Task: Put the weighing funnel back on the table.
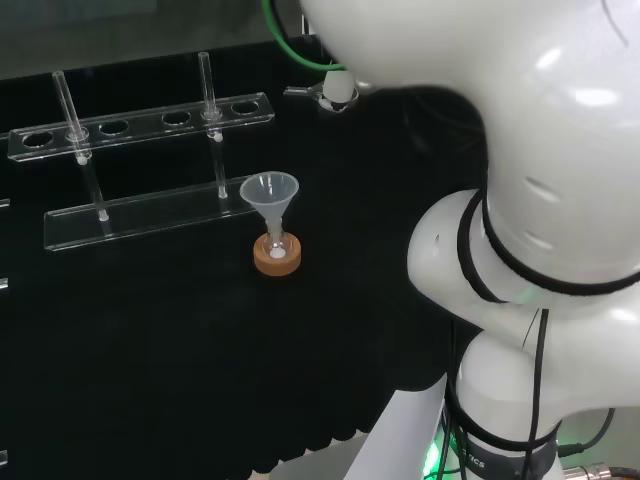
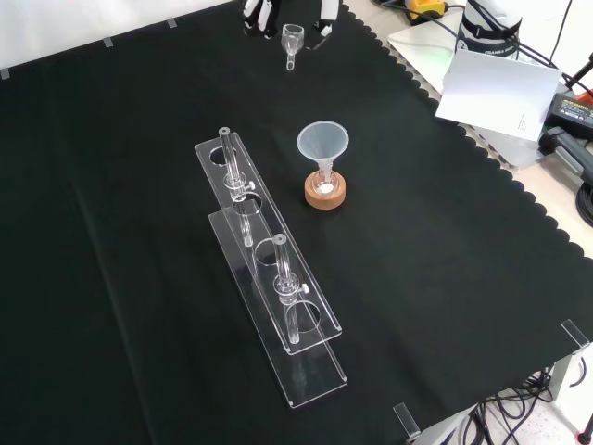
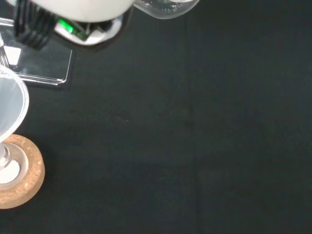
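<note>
Black cloth covers the bench. Nearest in the front view stands a clear rack with tubes, then the funnel, upright in its flask on a cork ring. Farther off, by the cloth's far edge, the weighing funnel sits between two parts of the hand, which enters from the view's top. Whether the hand grips it cannot be told.

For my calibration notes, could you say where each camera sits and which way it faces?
Head view: behind and above the base, looking over the arm's white links at the cloth.
Front view: before the arm, looking down on the cloth; hand at top.
Wrist view: at the wrist, past the hand.
All share the funnel.
</note>
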`<state>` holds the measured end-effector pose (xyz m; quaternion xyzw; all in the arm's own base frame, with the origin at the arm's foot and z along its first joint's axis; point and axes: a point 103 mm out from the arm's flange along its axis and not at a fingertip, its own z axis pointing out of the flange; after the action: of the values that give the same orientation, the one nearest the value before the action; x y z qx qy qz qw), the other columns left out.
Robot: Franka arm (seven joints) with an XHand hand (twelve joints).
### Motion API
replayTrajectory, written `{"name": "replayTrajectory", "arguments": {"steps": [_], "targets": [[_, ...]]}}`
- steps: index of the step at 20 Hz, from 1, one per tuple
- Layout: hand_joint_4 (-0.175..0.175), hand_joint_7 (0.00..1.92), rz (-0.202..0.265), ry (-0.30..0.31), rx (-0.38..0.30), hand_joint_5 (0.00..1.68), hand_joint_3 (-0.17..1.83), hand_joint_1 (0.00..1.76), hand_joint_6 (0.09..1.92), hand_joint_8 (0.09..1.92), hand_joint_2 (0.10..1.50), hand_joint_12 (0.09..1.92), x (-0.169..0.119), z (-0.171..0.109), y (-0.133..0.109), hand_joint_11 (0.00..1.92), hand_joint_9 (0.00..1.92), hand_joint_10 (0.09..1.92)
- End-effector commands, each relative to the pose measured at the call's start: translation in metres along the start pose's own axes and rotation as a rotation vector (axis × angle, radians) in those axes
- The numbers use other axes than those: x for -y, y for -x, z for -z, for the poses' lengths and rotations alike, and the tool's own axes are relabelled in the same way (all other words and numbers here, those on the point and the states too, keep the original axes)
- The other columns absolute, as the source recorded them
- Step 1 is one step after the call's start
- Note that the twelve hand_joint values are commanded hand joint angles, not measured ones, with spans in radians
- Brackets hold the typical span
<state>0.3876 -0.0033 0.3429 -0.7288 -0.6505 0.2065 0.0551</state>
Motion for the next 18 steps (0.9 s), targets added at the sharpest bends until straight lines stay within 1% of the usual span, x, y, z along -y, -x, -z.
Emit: {"name": "replayTrajectory", "arguments": {"steps": [1,3,5,7,8,11,15,17,18], "targets": [[0.175,0.57,-0.005,-0.005,-0.033,1.18,0.76,1.1,0.89,0.65,0.64,1.08,-0.011,-0.001,0.017,0.76,0.85,0.39],[0.175,0.57,-0.008,-0.008,-0.043,1.18,0.76,1.1,0.89,0.65,0.64,1.08,-0.017,-0.003,0.021,0.76,0.85,0.39],[0.175,0.57,-0.019,-0.012,-0.036,1.18,0.76,1.1,0.89,0.65,0.65,1.08,-0.025,-0.005,0.026,0.76,0.84,0.39],[0.175,0.57,-0.024,-0.027,-0.06,1.18,0.76,1.1,0.89,0.65,0.65,1.08,-0.035,-0.008,0.033,0.76,0.84,0.39],[0.175,0.57,-0.029,-0.032,-0.059,1.18,0.76,1.1,0.89,0.65,0.65,1.08,-0.041,-0.01,0.036,0.76,0.84,0.39],[0.175,0.57,-0.042,-0.05,-0.051,1.18,0.76,1.1,0.89,0.65,0.65,1.08,-0.06,-0.017,0.045,0.76,0.84,0.39],[0.175,0.57,-0.058,-0.066,-0.013,1.18,0.76,1.1,0.89,0.65,0.65,1.08,-0.09,-0.031,0.054,0.76,0.84,0.39],[0.175,0.57,-0.06,-0.091,-0.037,1.18,0.76,1.1,0.89,0.65,0.65,1.08,-0.104,-0.038,0.059,0.76,0.84,0.39],[0.175,0.57,-0.064,-0.096,-0.03,1.18,0.76,1.1,0.89,0.65,0.65,1.08,-0.112,-0.042,0.061,0.76,0.84,0.39]]}}
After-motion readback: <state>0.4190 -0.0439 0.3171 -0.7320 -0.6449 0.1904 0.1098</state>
